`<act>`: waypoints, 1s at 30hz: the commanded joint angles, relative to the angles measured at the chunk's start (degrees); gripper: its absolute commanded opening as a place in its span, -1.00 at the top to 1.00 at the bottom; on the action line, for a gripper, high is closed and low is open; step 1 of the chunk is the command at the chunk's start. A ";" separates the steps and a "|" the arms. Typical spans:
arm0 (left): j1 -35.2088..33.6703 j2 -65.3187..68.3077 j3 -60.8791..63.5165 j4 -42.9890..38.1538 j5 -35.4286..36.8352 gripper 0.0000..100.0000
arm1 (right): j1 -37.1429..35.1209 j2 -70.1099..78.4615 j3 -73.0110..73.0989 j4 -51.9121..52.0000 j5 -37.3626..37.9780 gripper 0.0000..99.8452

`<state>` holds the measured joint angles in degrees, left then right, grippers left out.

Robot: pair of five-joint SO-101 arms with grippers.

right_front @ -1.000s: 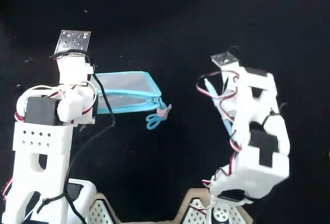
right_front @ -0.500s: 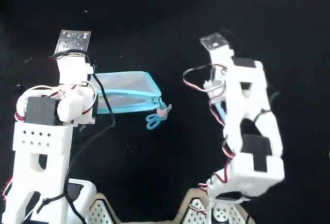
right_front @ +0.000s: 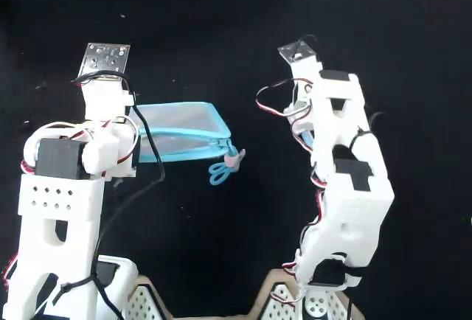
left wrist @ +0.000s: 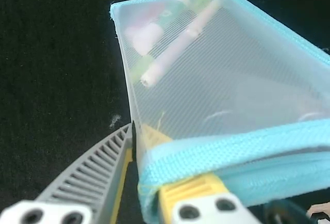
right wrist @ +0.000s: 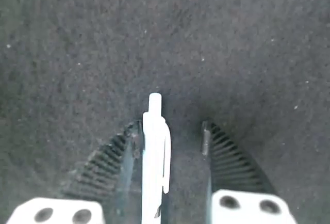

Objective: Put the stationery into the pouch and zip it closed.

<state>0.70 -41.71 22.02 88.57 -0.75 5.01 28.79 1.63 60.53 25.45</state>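
A clear pouch (right_front: pixel 181 130) with turquoise trim lies left of centre, its zip loop (right_front: pixel 220 169) trailing toward the middle. My left gripper (left wrist: pixel 136 154) is shut on the pouch's (left wrist: pixel 221 84) corner by the zip band. Inside it are a white pen (left wrist: pixel 178 46) and small pale pieces (left wrist: pixel 145 37). My right gripper (right wrist: pixel 170 133) is open and points down at the black mat. A light blue-white pen (right wrist: pixel 153 152) stands between its jaws, resting against one finger (right wrist: pixel 121 157) with a gap to the other. In the high view a bit of blue pen (right_front: pixel 307 141) peeks out under the right arm.
The table is covered in black cloth (right_front: pixel 243 47). Both white arm bases (right_front: pixel 59 246) stand at the near edge. A bare stretch of mat lies between the pouch and the right arm (right_front: pixel 346 187).
The right arm has swung left and stretched out over the blue pen, which is now mostly hidden beneath it. The left arm and pouch have stayed put.
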 commanded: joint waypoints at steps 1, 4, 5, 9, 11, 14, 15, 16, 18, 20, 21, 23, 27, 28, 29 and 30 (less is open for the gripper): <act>0.31 -0.26 -0.22 -0.35 -0.35 0.94 | -0.35 0.22 -3.03 -0.70 -0.18 0.88; 0.31 -0.26 -0.22 -0.44 -0.35 0.94 | -0.35 -1.71 -2.51 -0.26 -0.18 0.95; 0.31 -0.26 -0.22 -0.44 -0.35 0.94 | -0.35 -3.03 -2.24 0.35 -0.18 0.99; 0.31 -0.26 -0.22 -0.44 -0.35 0.94 | -0.79 -11.47 1.36 4.66 -0.18 0.98; 0.31 -0.26 -0.22 -0.44 -0.35 0.94 | -0.97 -17.36 5.14 6.15 -0.18 0.98; 0.31 -0.26 -0.22 -0.44 -0.35 0.94 | -0.97 -28.00 12.44 6.51 -0.18 0.98; 0.31 -0.26 -0.22 -0.44 -0.35 0.94 | -0.97 -31.87 14.99 6.51 -0.18 0.98; 0.31 -0.26 -0.22 -0.44 -0.35 0.94 | -0.97 -35.56 17.01 6.59 -0.18 0.98; 0.31 -0.26 -0.22 -0.44 -0.35 0.94 | -1.23 -43.47 20.44 6.95 -0.18 0.98; 0.31 -0.26 -0.22 -0.44 -0.35 0.94 | -2.29 -51.21 22.81 8.00 -0.18 0.98; 0.31 -0.26 -0.22 -0.44 -0.35 0.94 | -2.99 -54.90 23.52 9.41 -0.26 0.98; 0.31 -0.26 -0.22 -0.44 -0.35 0.94 | -5.89 -61.85 23.69 13.19 -1.49 0.98; 0.31 -0.26 -0.22 -0.44 -0.35 0.94 | -14.51 -74.15 22.90 18.81 -7.82 0.98; 0.31 -0.26 -0.22 -0.35 -0.35 0.94 | -16.70 -76.88 22.29 19.52 -9.14 0.98; 0.31 -0.26 -0.22 -0.35 -0.35 0.94 | -18.46 -79.16 21.49 20.04 -10.46 0.98; 0.31 -0.26 -0.22 -0.35 -0.35 0.94 | -20.04 -81.27 20.44 20.48 -11.69 0.98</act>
<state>0.79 -41.71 22.02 88.57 -0.75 -8.09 -42.07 25.63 78.64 18.51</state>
